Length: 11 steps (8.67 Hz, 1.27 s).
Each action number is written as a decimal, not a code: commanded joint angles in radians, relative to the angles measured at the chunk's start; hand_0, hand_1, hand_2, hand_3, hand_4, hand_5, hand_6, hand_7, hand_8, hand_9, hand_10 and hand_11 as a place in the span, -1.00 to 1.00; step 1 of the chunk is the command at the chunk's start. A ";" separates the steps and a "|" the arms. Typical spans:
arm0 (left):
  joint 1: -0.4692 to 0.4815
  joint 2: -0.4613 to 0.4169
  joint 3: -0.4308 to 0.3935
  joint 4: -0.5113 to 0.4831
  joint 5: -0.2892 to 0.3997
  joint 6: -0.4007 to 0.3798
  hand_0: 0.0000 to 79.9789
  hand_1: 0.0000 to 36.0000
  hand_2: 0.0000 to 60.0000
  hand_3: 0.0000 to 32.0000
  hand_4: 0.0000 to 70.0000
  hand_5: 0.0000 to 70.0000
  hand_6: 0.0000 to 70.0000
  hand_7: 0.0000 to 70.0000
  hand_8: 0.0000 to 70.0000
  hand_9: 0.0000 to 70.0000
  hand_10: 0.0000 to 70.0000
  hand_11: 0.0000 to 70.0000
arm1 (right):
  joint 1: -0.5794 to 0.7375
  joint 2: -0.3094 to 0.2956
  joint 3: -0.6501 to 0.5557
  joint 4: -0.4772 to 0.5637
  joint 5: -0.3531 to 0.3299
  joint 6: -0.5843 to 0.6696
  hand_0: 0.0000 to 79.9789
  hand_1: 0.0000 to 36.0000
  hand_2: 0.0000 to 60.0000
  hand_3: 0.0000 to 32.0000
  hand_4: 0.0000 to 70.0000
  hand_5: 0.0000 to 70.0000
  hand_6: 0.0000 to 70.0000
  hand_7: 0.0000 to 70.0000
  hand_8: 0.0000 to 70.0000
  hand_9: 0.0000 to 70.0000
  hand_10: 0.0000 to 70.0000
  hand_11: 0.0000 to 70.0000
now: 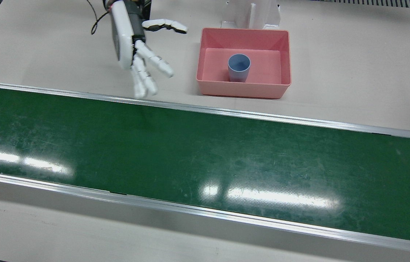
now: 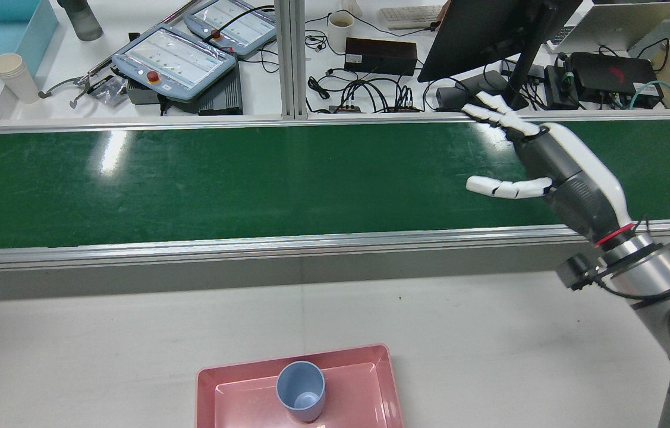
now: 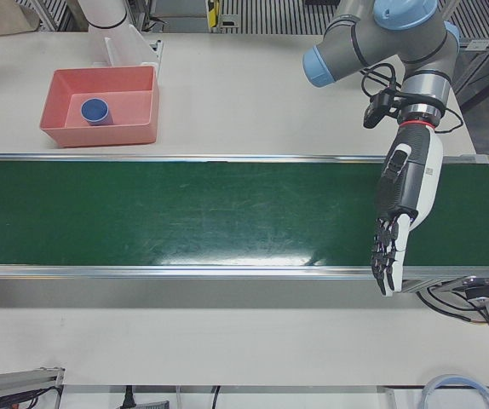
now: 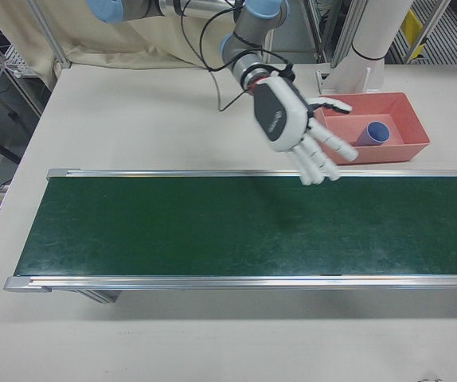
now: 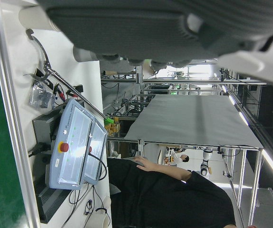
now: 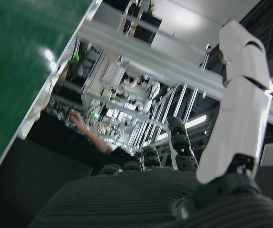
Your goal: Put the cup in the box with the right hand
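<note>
A blue cup (image 1: 239, 67) stands upright inside the pink box (image 1: 243, 32) on the table; both also show in the rear view, the cup (image 2: 301, 392) in the box (image 2: 370, 380), and in the right-front view (image 4: 374, 132). My right hand (image 1: 139, 54) is open and empty, with its fingers spread. It hovers to the view's left of the box, apart from it, with its fingertips near the belt's edge. It shows raised in the rear view (image 2: 549, 160). My left hand (image 3: 402, 204) is open and empty, hanging over the belt's far end.
A green conveyor belt (image 1: 205, 156) with metal rails runs across the table. A white stand (image 1: 250, 14) is right behind the box. Beyond the belt lies a desk with teach pendants (image 2: 174, 59), cables and a monitor (image 2: 489, 30).
</note>
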 commanded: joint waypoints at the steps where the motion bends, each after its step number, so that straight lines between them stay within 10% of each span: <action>1: 0.000 0.000 -0.003 0.002 0.000 0.000 -1.00 -1.00 -1.00 -1.00 -1.00 -1.00 -1.00 -1.00 -1.00 -1.00 -1.00 -1.00 | 0.403 -0.035 -0.240 0.013 -0.119 0.116 0.21 0.14 -0.38 -1.00 -1.00 -0.85 -0.89 -0.69 -1.00 -0.96 -1.00 -1.00; 6: 0.000 0.000 0.003 -0.001 0.000 0.000 -1.00 -1.00 -1.00 -1.00 -1.00 -1.00 -1.00 -1.00 -1.00 -1.00 -1.00 -1.00 | 0.652 -0.023 -0.471 0.018 -0.260 0.119 0.25 0.24 -0.34 -1.00 -1.00 -0.84 -0.88 -0.63 -1.00 -0.97 -1.00 -1.00; 11: 0.002 0.000 0.003 -0.001 0.000 0.000 -1.00 -1.00 -1.00 -1.00 -1.00 -1.00 -1.00 -1.00 -1.00 -1.00 -1.00 -1.00 | 0.665 -0.023 -0.474 0.018 -0.550 0.259 0.25 0.24 -0.44 -1.00 -1.00 -0.83 -0.93 -0.86 -1.00 -1.00 -1.00 -1.00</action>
